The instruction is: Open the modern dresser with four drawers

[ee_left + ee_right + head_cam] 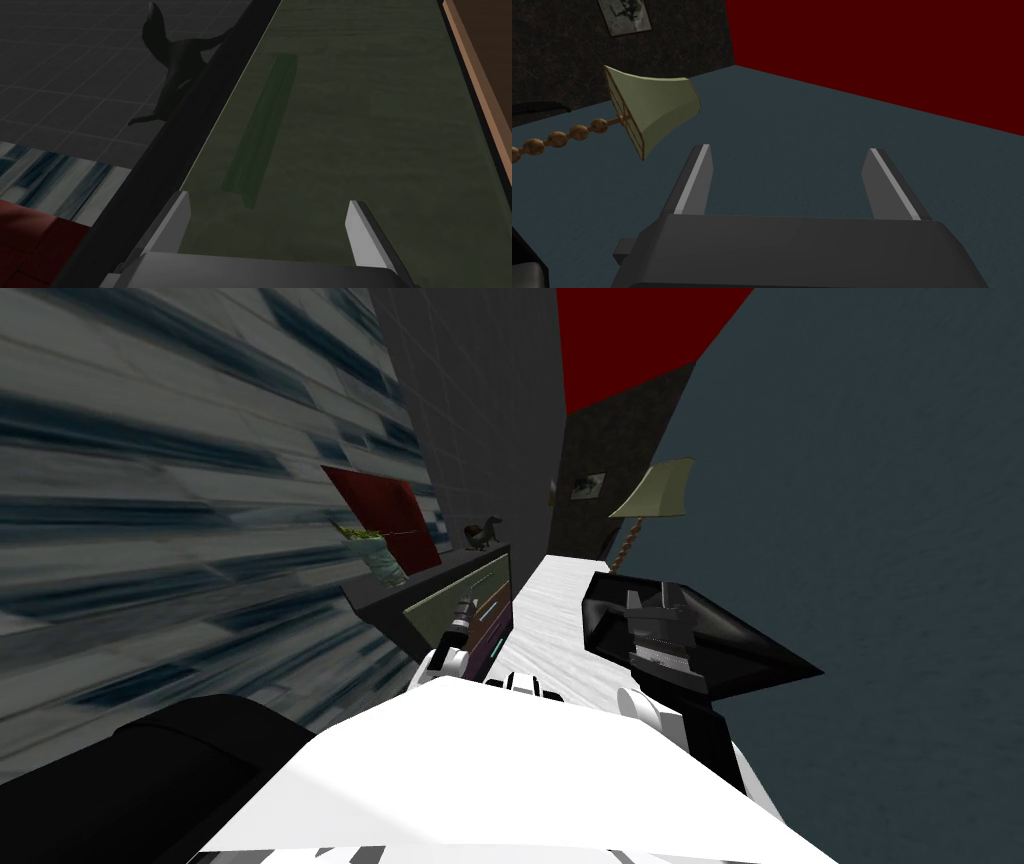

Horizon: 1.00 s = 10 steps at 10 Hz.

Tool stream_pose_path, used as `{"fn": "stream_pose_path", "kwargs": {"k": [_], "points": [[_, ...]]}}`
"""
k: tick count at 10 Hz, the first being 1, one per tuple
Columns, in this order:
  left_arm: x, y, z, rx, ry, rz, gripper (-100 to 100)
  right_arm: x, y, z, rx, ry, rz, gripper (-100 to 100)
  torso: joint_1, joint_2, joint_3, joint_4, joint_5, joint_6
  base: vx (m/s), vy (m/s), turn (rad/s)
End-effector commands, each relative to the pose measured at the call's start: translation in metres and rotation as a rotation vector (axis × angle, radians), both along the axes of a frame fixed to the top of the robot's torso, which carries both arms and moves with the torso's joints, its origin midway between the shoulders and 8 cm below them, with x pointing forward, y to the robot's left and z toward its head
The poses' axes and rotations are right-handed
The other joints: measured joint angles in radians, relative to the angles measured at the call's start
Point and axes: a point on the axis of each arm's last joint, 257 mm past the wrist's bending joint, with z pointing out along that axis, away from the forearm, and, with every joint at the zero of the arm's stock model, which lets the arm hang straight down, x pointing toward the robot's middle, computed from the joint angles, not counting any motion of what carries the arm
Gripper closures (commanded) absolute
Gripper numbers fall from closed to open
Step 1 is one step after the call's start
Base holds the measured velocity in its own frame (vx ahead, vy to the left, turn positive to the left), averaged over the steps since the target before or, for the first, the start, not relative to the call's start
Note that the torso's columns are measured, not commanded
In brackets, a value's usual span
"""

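- The left gripper (270, 225) is hovering released, blades spread wide, right up at the dresser (425, 581), which is sitting against the streaky wall on my left.
- It's facing the top drawer front (375, 125): flat, matte olive, a bit grainy-looking.
- The handle (260, 130) is a long, thin, darker green bar. Its long axis is running parallel to the dresser's dark top edge, stretching straight away from the claw.
- Its near end is lying just ahead of the blades, sitting closer to the one by the top edge, so I'm guessing a small sidestep plus a push forward would do it.
- A dark horse figurine (170, 65) is standing on top.
- The right gripper (792, 182) is hanging open too, off on the far side and well apart from the dresser, so the left is clearly nearer.
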Motion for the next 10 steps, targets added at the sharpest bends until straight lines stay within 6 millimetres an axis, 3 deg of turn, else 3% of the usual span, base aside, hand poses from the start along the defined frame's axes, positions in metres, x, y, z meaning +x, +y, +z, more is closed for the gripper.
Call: {"fn": "stream_pose_path", "kwargs": {"k": [1,3,4,6,8,10], "points": [[-0.001,0.001,0.006,-0.001,0.001,0.003,-100,0.0,0.0,0.0,0.0,0.0,0.0,0,0.0,0.0,0.0,0.0,0.0,0.0,0.059,0.0,-0.019],[-0.002,0.0,0.007,0.0,-0.001,0.004,-100,0.0,0.0,0.0,0.0,0.0,0.0,0,-0.002,-0.008,-0.005,-0.002,0.0,0.0,0.077,-0.004,-0.013],[0.0,0.0,0.001,-0.002,0.001,0.001,100,0.0,0.0,0.0,0.0,0.0,0.0,0,-0.002,-0.005,-0.004,-0.002,-0.001,0.0,-0.057,0.01,0.033],[-0.002,-0.003,0.009,-0.001,-0.005,0.002,100,0.0,0.0,0.0,0.0,0.0,0.0,0,0.0,-0.005,-0.002,-0.002,0.001,0.001,-0.034,-0.042,-0.001],[-0.003,-0.005,0.011,-0.001,-0.003,0.002,100,0.0,0.0,0.0,0.0,0.0,0.0,0,-0.011,-0.006,-0.004,-0.002,-0.003,0.0,-0.053,-0.211,-0.002],[-0.003,-0.005,0.012,-0.001,-0.003,0.002,100,0.0,0.0,0.0,0.0,0.0,0.0,0,-0.003,-0.005,-0.003,-0.001,-0.001,0.0,-0.033,-0.146,-0.001]]}}
